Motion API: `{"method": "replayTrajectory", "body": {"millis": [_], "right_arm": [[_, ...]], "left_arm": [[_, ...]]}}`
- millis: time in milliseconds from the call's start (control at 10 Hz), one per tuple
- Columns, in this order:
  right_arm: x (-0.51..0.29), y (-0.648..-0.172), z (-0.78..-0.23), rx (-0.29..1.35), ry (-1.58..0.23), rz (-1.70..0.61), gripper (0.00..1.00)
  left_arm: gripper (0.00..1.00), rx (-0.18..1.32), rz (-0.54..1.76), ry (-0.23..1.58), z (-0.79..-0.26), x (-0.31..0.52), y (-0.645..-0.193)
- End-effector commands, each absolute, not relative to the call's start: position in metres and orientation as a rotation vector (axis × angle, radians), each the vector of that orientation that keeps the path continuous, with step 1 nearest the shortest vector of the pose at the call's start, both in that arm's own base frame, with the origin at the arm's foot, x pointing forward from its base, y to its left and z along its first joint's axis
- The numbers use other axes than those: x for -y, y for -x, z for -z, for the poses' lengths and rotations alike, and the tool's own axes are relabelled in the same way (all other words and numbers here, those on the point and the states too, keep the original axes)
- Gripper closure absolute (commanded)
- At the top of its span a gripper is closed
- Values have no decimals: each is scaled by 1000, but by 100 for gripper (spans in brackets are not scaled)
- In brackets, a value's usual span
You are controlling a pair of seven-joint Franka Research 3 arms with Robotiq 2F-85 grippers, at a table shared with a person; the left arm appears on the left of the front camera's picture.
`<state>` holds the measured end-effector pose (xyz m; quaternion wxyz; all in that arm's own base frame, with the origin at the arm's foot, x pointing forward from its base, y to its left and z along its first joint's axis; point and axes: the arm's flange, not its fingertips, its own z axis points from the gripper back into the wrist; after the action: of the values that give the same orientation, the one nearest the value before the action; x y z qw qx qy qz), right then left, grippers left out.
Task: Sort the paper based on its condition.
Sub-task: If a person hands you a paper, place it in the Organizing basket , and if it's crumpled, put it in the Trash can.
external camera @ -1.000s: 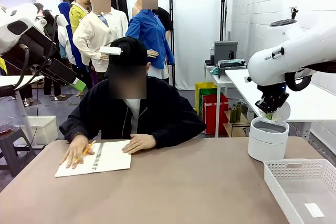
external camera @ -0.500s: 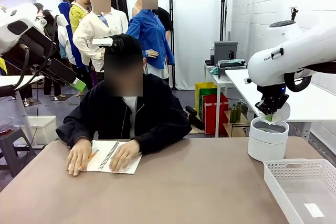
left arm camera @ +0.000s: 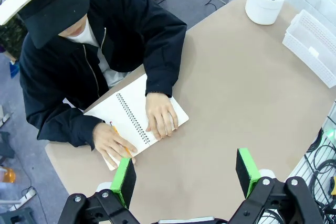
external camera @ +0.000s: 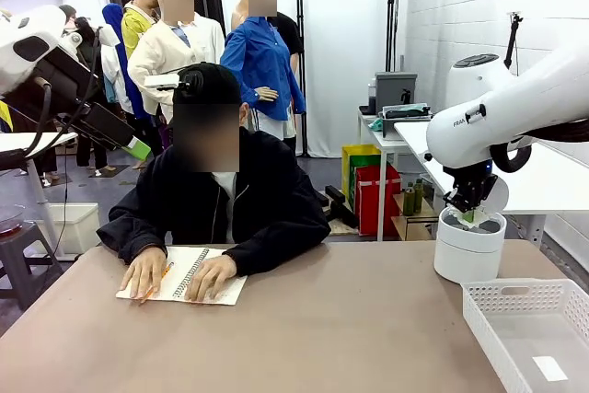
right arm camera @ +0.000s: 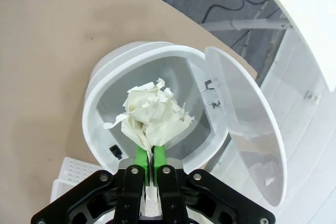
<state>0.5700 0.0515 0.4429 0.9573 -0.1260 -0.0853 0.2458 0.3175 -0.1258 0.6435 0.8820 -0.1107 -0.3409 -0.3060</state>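
A brown surface (external camera: 350, 319) spans the front view, with a person (external camera: 221, 200) in a dark jacket seated at its far side. The right arm (external camera: 515, 108) reaches down at the right end. The left arm (external camera: 55, 71) is raised at the left, and its jaws stand wide open with nothing between the green pads (left arm camera: 124, 179), high above the surface.

A white basket (external camera: 479, 319) sits at the near right corner, with a small flat white slip (external camera: 550, 368) on its floor. Just beyond it stands a round white bin (external camera: 467, 260), its lid (right arm camera: 247, 140) swung open.

A spiral notebook (left arm camera: 137, 98) lies open before the person, one hand (external camera: 212, 275) flat on it.

The right jaws are closed on a wad of torn paper (right arm camera: 152, 116) at the bin's open mouth. Its long axis runs in line with the fingers, roughly upright, the frayed end pointing down into the bin.

The other hand (external camera: 141, 271) holds an orange pencil (external camera: 158, 281) over the notebook.
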Motion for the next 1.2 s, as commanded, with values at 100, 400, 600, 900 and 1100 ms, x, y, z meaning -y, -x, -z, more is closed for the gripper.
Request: {"method": "replayTrajectory", "body": {"millis": [100, 400, 600, 900, 1100], "right_arm": [[-52, -570, -443, 173, 256, -499, 95], [-52, -570, -443, 173, 268, -507, 56], [-53, -568, -446, 176, 272, -509, 17], [-58, -561, -450, 178, 273, -521, 0], [-60, -560, -451, 178, 280, -523, 0]], "left_arm": [[0, 711, 636, 232, -644, 125, -317], [0, 711, 636, 232, -644, 125, -317], [0, 711, 636, 232, -644, 125, -317], [0, 711, 636, 232, -644, 125, -317], [0, 711, 636, 232, -644, 125, -317]]}}
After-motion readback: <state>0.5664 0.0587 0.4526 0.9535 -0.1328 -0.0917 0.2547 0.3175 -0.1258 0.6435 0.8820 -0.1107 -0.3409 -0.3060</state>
